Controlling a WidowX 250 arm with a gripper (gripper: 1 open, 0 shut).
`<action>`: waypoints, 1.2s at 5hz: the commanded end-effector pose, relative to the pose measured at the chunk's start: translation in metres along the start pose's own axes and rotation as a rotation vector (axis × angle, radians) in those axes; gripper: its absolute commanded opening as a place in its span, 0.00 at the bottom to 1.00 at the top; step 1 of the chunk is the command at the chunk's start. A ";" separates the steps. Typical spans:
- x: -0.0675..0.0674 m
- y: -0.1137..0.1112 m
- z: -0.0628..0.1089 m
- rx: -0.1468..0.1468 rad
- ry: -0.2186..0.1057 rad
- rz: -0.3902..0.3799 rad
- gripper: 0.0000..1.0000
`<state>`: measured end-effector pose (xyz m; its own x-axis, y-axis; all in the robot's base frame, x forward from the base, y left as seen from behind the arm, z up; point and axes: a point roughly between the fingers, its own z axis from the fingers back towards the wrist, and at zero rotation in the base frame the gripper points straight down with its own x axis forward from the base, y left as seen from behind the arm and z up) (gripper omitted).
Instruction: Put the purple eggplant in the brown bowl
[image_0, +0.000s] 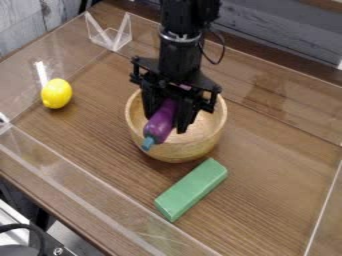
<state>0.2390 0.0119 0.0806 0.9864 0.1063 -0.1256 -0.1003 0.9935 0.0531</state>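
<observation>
Camera view: the purple eggplant (160, 124) is pinched between the fingers of the black gripper (168, 108), its upper part caught between them and its blue stem end hanging free, pointing down toward the front-left of the picture. It sits over the left part of the brown bowl (185, 148), seen against the rim and the opening; whether it touches the wood cannot be told. The eggplant is glossy, smooth and elongated, with a bright highlight along its skin. The bowl is round and thick-walled, light brown with visible grain and a smooth pale rim. The gripper is dark, its many-jointed linkages spreading to both sides above the bowl and hiding much of the rim's far side and part of the interior. Below the bowl in the picture, near it and slightly to the right, a green rectangular block (193, 190) lies at a slant, flat-faced and matte. A small yellow lemon (56, 93), rounded and bright, lies well apart toward the picture's left. A clear, angular object (110, 34) stands near the top left. All of these are on a brown wooden table (267, 165). Black cables (30, 232) curl in the lower left corner.
</observation>
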 end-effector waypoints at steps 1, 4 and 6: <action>0.008 0.000 0.000 -0.010 -0.040 0.005 0.00; 0.015 0.000 -0.010 -0.024 -0.039 0.014 0.00; 0.019 0.000 -0.013 -0.034 -0.039 0.019 0.00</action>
<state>0.2477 0.0115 0.0561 0.9849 0.1128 -0.1315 -0.1105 0.9936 0.0250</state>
